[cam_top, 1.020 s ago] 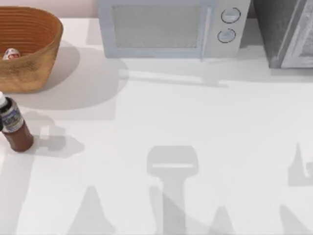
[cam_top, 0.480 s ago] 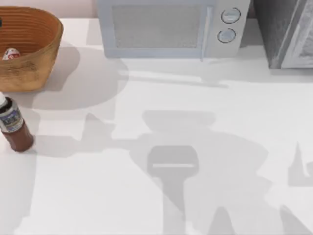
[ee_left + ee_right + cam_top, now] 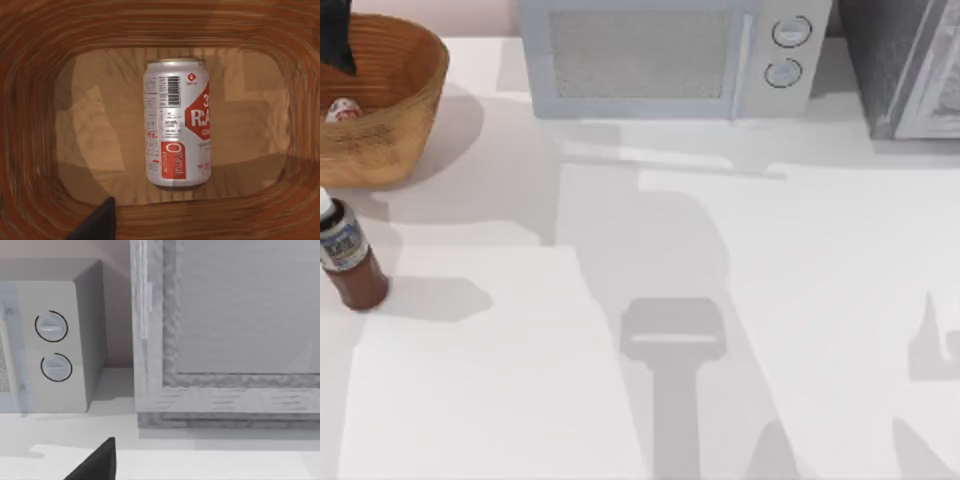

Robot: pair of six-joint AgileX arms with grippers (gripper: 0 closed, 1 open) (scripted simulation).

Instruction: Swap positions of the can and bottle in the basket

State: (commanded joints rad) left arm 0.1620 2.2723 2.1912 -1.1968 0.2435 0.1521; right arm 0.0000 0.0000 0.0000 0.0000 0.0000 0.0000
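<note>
- While the left gripper (image 3: 334, 40) hangs over the basket (image 3: 410, 110) at the top view's far left, all you really get of it there is a dark shape poking in over the rim. Honestly can't tell if its fingers are spread or pressed together.
- Left wrist view looks straight down into the basket, and the can (image 3: 177, 122) is lying on its side on the woven floor, red label and barcode facing up. A dark fingertip (image 3: 97, 222) sits at the frame edge, apart from the can, not touching it.
- From above, the can (image 3: 340, 110) is just a bit of white and red peeking out inside the basket, near the left edge.
- The bottle (image 3: 348, 255) is standing upright on the table (image 3: 720, 300), outside the basket, just in front of it on the left side. White cap up, blue-and-white label showing.
- Microwave (image 3: 665, 60) sits along the back of the table, with a grey cabinet-looking thing (image 3: 905, 65) to its right.
- Right wrist view points at the microwave's two knobs (image 3: 51, 326) and that grey framed panel (image 3: 225, 330), with one dark fingertip (image 3: 97, 462) in the corner. Can't tell that gripper's state either.
</note>
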